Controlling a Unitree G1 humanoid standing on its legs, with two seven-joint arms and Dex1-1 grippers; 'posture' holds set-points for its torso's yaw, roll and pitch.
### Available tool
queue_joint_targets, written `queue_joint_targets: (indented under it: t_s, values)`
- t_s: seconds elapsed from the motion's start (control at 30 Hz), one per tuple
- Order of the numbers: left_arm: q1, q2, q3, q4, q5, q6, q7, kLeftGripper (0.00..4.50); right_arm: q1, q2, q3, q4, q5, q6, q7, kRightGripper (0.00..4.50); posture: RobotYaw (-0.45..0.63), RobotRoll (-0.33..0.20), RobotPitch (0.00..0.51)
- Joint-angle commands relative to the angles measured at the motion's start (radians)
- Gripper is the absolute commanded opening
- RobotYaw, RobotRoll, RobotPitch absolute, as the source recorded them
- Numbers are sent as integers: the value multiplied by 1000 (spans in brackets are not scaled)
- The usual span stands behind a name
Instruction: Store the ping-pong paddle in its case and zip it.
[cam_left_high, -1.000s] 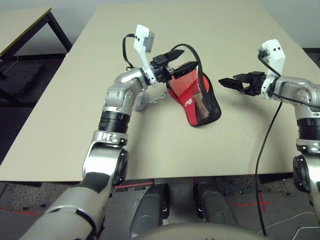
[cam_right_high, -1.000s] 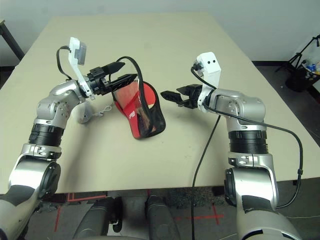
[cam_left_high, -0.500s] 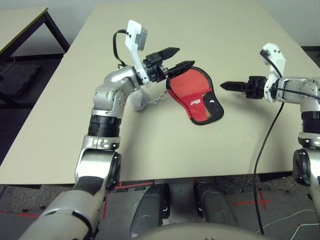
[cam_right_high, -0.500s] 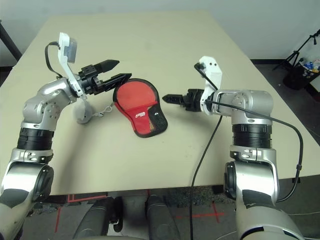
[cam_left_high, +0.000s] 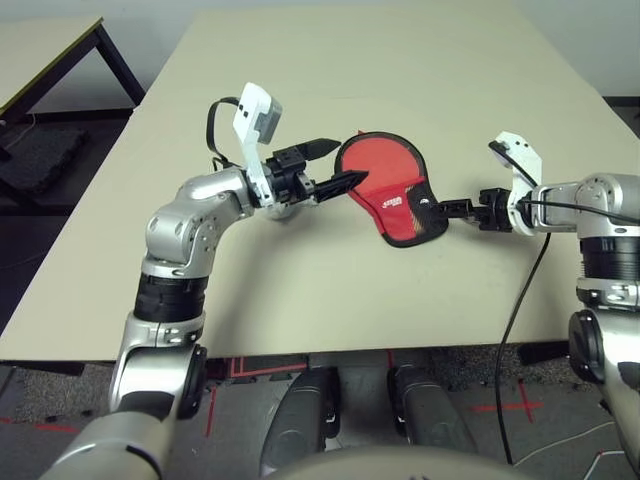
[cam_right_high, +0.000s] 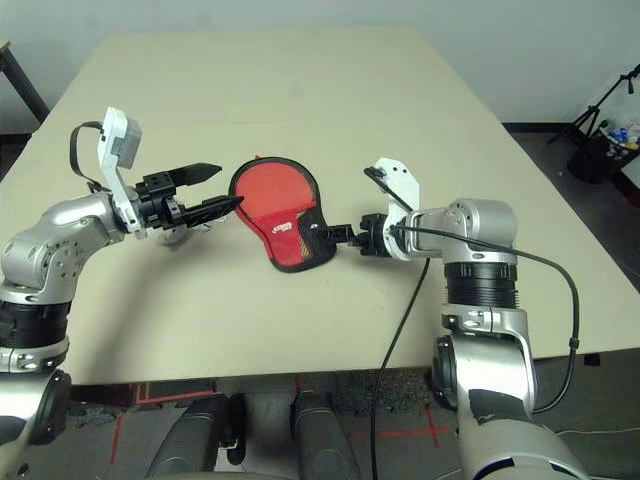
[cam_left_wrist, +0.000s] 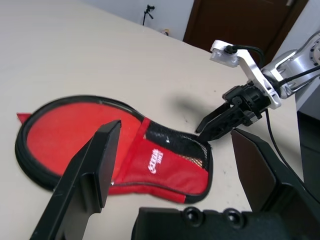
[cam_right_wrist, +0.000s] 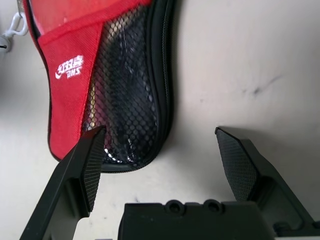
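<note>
The case (cam_left_high: 385, 190), red with black trim, lies on the tabletop (cam_left_high: 300, 310) between the two grippers. The left gripper (cam_left_high: 342, 165), at its left, has its jaws open. The right gripper (cam_right_wrist: 160, 137) has open jaws near the case's mesh pocket (cam_right_wrist: 122, 95). The white object (cam_left_high: 284, 209) sits left of the case.

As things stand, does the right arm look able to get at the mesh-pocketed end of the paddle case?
Probably yes: the right end effector is open right beside the paddle case's mesh end, and nothing visible stands between them.
</note>
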Motion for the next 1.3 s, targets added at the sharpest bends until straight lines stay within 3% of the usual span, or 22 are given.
queue_joint_targets:
  t_s: [0.03,0.37,0.63,0.77,1.13,1.3]
  values:
    - [13,1,-5,-28,-12,11,16,4500,14,37,-12,8,17,45,-10,4487,-6,0,123]
    - [3,-14,-18,-6,-14,1,25,4500,-40,174,-117,137,11,79,-64,4487,-24,0,128]
    - [32,20,-38,44,-6,32,-6,4500,-93,249,-200,307,-1,13,-114,4487,-26,0,130]
    - [76,37,-53,76,6,30,-26,4500,-109,256,-205,363,-8,-31,-129,3700,-28,0,129]
    - [108,54,-85,112,34,3,-47,4500,-95,239,-139,308,6,-18,-105,133,-42,0,137]
    - [101,39,-86,117,38,-3,-43,4500,-92,230,-147,236,16,33,-114,23,-49,0,145]
